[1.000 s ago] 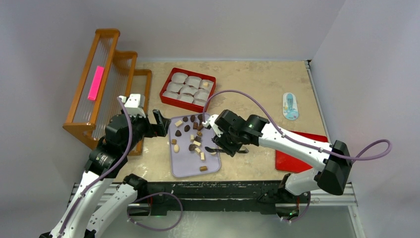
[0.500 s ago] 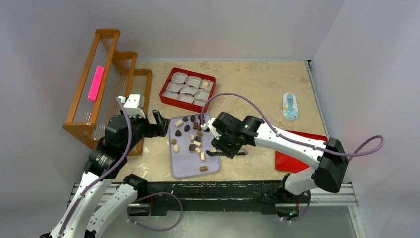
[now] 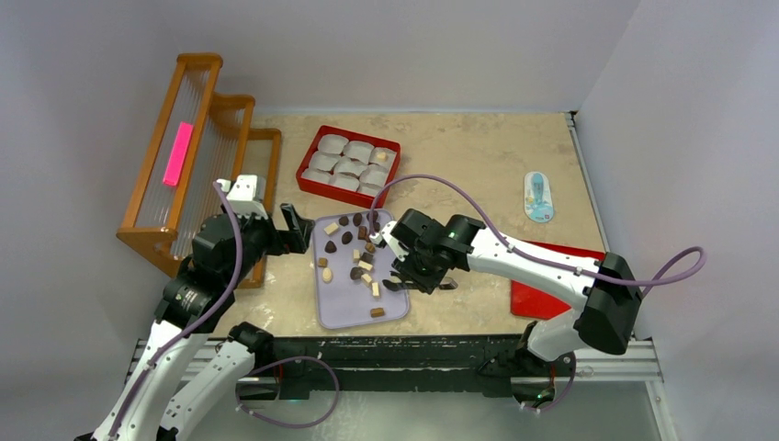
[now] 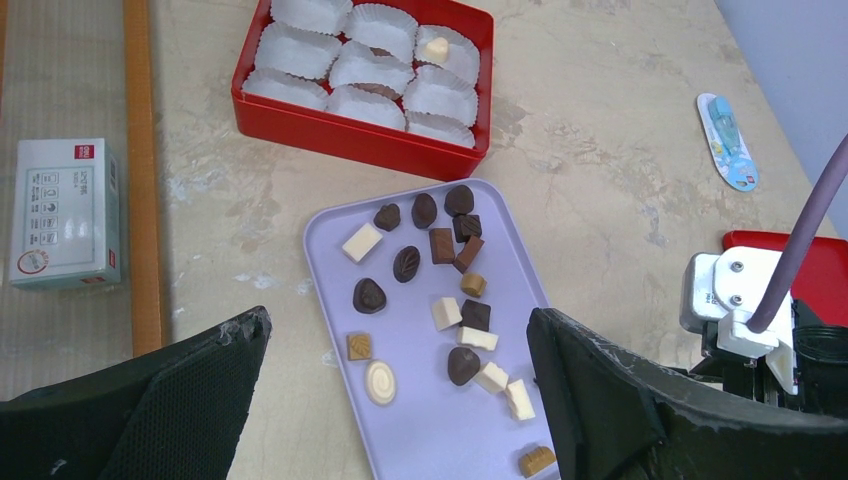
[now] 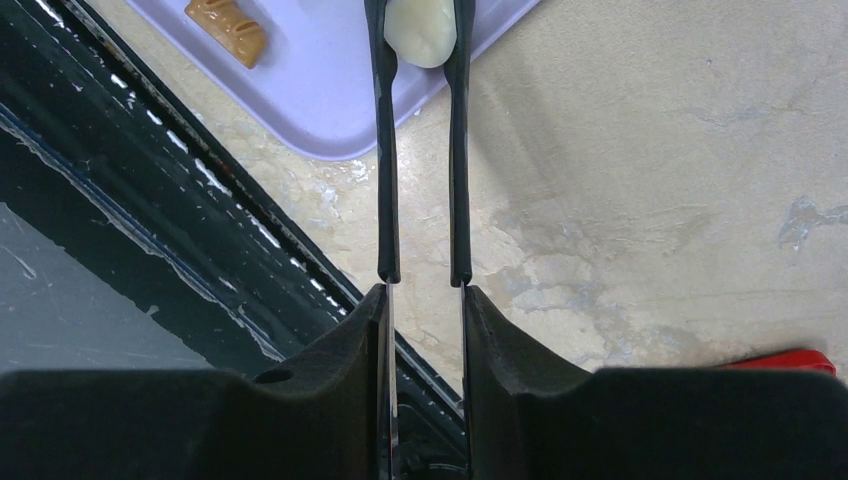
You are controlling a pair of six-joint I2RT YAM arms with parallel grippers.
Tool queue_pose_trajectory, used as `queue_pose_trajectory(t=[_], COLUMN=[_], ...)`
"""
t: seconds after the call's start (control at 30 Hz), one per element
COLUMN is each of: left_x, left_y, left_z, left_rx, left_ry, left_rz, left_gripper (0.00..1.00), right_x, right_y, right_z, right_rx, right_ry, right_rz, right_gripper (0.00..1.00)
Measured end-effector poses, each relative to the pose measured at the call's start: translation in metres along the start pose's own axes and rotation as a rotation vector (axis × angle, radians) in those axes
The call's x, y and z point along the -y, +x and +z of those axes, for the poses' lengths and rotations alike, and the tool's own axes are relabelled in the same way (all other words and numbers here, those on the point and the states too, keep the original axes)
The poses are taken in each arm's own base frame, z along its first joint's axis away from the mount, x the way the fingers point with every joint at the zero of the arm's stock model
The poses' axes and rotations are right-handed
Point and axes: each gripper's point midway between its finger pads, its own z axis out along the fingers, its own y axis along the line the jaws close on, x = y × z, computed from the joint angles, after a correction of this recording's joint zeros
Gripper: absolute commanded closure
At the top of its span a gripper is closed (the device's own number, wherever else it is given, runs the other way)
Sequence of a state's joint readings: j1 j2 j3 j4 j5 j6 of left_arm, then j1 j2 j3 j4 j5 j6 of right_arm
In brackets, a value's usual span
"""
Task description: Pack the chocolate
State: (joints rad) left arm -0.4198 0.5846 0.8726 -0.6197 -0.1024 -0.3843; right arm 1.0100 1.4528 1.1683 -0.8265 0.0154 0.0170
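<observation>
Wooden rack (image 3: 197,152) and blue packet (image 3: 538,197) lie well apart.

Paper cups (image 4: 370,68): nine, in one red box (image 4: 350,135). Chocolate pieces (image 4: 406,263): nineteen loose on one lilac tray (image 4: 420,440), one in black tongs (image 5: 385,150), one in cup.

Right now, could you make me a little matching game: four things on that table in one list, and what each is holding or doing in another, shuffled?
Things:
1. red box
2. purple tray
3. tongs
4. left hand

States:
A. pinching one cream candy
B. open, holding nothing
C. lined with white paper cups
D. scattered with loose candies

Pairs: 1-C, 2-D, 3-A, 4-B.
</observation>
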Motion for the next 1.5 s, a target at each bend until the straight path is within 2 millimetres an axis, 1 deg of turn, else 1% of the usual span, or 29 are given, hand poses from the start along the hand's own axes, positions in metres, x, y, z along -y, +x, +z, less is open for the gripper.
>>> queue_pose_trajectory(t=[0.3,0.43,0.53,0.7,0.83,0.93,1.07,1.17,1.23,1.5], left_x=[-0.001,-0.001,-0.001,-0.001,-0.001,-0.001,-0.001,-0.001,-0.001,-0.001], left_y=[-0.001,-0.001,-0.001,-0.001,-0.001,-0.001,-0.001,-0.001,-0.001,-0.003], left_z=[0.000,-0.001,-0.001,-0.001,-0.001,-0.001,-0.001,-0.001,-0.001,-0.003], left_rx=[0.004,0.005,0.005,0.005,0.008,0.008,0.008,0.008,0.008,0.016], left_ry=[-0.005,-0.005,-0.005,-0.005,-0.004,-0.004,-0.005,-0.005,-0.005,-0.003], left_rz=[-0.001,-0.001,-0.001,-0.001,-0.002,-0.002,-0.002,-0.002,-0.002,-0.003], left_gripper=[0.00,0.00,0.00,0.00,0.00,0.00,0.00,0.00,0.00,0.00], right_x=[0.000,0.003,0.004,0.009,0.018,0.024,0.041,0.058,0.072,0.142], right_y=[-0.002,-0.012,-0.023,-0.049,-0.071,-0.094,-0.128,-0.156,-0.171,-0.231], right_z=[-0.001,-0.007,-0.014,-0.032,-0.047,-0.057,-0.062,-0.057,-0.051,-0.023], right_rx=[0.008,0.037,0.070,0.154,0.235,0.313,0.413,0.471,0.497,0.579], right_ry=[0.004,0.018,0.030,0.060,0.111,0.150,0.222,0.260,0.275,0.327], right_rz=[0.006,0.012,0.017,0.034,0.047,0.058,0.089,0.127,0.154,0.270], right_gripper=[0.80,0.81,0.80,0.78,0.78,0.78,0.77,0.77,0.76,0.75])
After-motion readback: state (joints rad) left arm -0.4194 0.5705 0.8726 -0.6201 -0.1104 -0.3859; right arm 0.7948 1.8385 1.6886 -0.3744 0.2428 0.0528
